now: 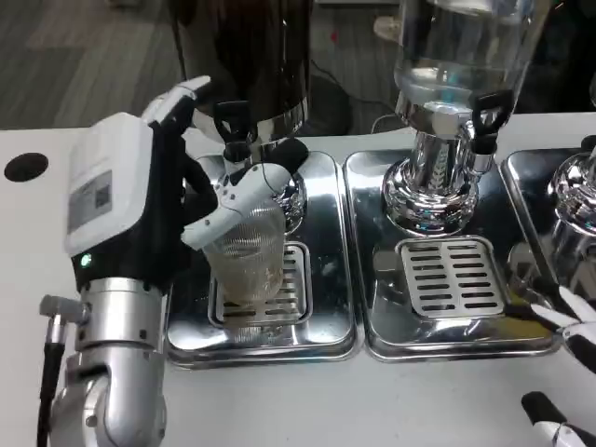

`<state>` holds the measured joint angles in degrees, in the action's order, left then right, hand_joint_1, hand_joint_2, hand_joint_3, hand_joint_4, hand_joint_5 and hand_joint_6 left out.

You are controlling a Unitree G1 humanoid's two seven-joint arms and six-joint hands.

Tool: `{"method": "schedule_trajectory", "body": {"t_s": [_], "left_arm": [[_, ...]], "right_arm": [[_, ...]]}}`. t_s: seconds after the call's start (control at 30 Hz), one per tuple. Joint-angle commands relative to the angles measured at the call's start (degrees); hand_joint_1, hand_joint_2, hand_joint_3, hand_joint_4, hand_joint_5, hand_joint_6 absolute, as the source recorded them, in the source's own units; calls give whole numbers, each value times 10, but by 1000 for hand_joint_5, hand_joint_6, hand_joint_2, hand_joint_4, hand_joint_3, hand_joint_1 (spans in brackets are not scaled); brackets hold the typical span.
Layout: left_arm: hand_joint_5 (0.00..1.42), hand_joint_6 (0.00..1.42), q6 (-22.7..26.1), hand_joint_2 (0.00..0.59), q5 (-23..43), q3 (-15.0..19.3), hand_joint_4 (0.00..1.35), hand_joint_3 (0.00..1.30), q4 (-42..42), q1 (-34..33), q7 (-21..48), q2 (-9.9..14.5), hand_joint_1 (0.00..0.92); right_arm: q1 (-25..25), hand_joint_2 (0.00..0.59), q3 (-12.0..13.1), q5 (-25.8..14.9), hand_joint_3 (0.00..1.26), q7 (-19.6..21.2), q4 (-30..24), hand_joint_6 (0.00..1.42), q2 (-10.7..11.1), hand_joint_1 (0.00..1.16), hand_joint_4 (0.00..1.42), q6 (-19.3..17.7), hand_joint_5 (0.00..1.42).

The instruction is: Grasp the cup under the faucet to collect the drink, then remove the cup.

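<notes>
- Head view: I see the left hand point(200, 191) wrapped around the clear ribbed plastic cup point(250, 256), fingers closed on its upper part, thumb side toward me.
- The cup stands upright on the slotted grille of the left shiny steel drip tray point(331, 326), directly below the black faucet point(233, 130) of the dark-bodied drink dispenser point(247, 56) at the far left.
- A pale layer shows in the cup's bottom; I cannot tell whether liquid is flowing.
- To the right, a clear-tank dispenser on a chrome base point(447, 121) stands over a second steel drip tray point(382, 317) with its own slotted grille.
- The right hand point(568, 372) sits at the near right edge of the white table point(326, 400); only fingertips show, and I cannot tell its state.
</notes>
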<state>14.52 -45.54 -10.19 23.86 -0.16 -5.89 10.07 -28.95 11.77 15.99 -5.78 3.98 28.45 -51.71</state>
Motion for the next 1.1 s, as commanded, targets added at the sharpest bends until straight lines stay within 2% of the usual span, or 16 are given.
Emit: {"method": "schedule_trajectory", "body": {"t_s": [0.03, 0.4, 1.1], "left_arm": [[846, 933, -1, 24, -5, -6, 322, 368, -6, -6, 1, -3, 0], [920, 994, -12, 36, -10, -11, 476, 503, 5, 7, -9, -2, 0], [920, 965, -31, 37, -3, -18, 494, 526, 23, 58, -8, -1, 0]], "right_arm": [[11, 379, 20, 4, 197, 5, -14, 0, 13, 493, 22, -8, 13], [13, 378, 16, -13, 199, -1, -8, 0, 11, 490, 22, -6, 4], [7, 377, 8, -25, 199, -9, -23, 0, 10, 489, 22, 5, 3]]}}
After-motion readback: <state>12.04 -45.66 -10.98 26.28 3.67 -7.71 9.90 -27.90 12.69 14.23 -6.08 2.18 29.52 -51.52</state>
